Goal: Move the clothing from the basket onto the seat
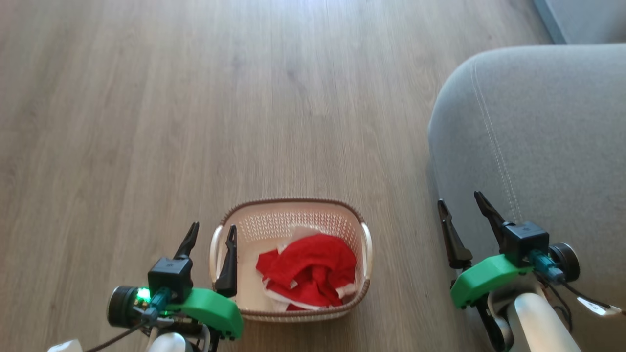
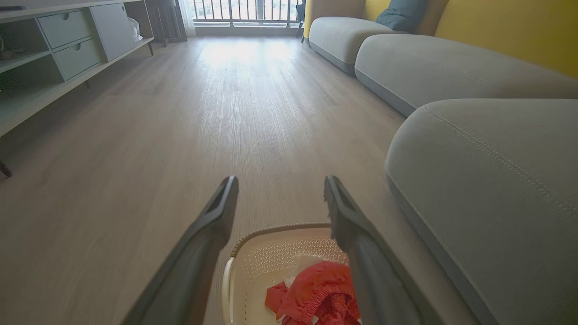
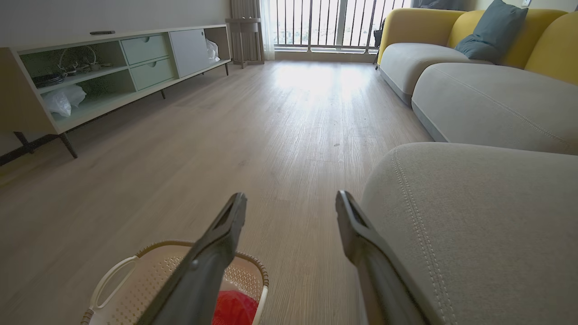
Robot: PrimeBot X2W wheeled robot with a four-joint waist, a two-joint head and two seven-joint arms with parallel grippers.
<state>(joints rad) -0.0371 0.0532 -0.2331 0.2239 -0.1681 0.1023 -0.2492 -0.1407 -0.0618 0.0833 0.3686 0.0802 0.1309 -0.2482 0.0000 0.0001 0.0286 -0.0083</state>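
We see the clothing (image 1: 308,271) lying in the basket (image 1: 288,201), left of the seat (image 1: 538,122). Our left pincer (image 1: 213,226) and right pincer (image 1: 458,197) stand wide open, both empty.

Bright window glare, slight motion blur
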